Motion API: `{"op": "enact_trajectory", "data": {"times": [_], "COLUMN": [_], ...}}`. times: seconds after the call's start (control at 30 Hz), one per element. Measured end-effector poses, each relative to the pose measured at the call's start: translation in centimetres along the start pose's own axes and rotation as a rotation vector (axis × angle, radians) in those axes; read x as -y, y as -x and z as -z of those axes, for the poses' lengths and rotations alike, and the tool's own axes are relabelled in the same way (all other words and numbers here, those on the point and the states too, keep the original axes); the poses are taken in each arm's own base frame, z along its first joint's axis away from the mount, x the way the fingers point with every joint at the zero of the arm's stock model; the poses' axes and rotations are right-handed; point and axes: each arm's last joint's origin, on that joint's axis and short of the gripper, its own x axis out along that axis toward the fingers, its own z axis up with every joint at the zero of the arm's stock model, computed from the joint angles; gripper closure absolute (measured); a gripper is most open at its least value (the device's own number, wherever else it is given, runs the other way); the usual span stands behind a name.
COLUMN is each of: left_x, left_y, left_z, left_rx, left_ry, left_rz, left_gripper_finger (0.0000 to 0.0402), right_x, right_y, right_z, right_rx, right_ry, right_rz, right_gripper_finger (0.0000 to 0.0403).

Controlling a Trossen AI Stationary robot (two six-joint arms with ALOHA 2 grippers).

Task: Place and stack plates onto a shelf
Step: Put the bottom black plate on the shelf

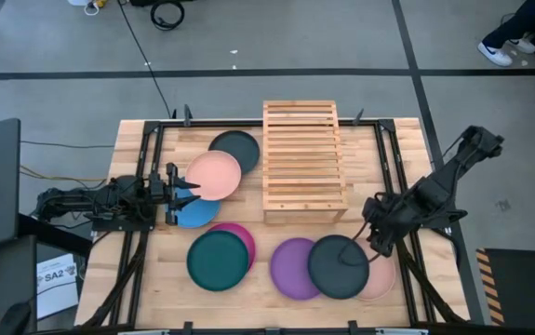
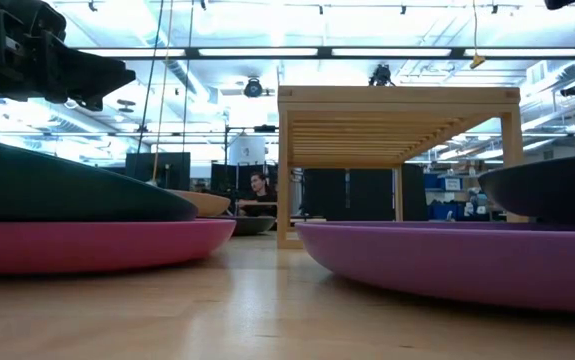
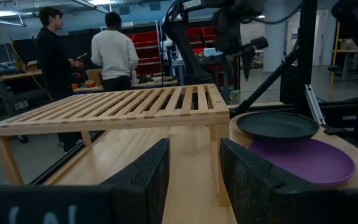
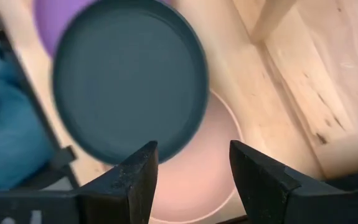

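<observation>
Dark grey plate (image 1: 339, 266) sits on purple (image 1: 292, 268) and salmon (image 1: 381, 277) plates near the shelf (image 1: 303, 158); stiff, light, slick-looking. My right claw (image 1: 371, 242) hovers, fingers apart; I'd pinch the rim. Left claw (image 1: 181, 195) parted too.

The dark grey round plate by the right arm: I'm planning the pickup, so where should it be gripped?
Probably at the rim of the dark grey round plate on the side facing the right gripper. There it overhangs the salmon pink plate beneath, leaving its edge raised for open fingers to straddle.
</observation>
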Motion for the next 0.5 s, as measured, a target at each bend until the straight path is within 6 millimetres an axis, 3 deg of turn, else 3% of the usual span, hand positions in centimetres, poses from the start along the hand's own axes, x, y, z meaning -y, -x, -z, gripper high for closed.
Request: {"op": "enact_trajectory", "data": {"times": [0.33,0.5], "left_x": [0.0,0.0], "left_y": [0.0,0.0], "left_z": [0.0,0.0], "left_rx": [-0.001,0.0], "left_ry": [0.0,0.0], "left_rz": [0.0,0.0], "left_gripper_finger": [0.0255,0.0255], "right_x": [-1.6,-1.1], "right_y": [-2.8,-4.7], "right_z": [0.0,0.5], "right_rx": [-0.003,-0.011], "right_ry": [0.051,0.054], "right_rz": [0.156,0.175], "right_gripper_finger": [0.0199,0.0199]}}
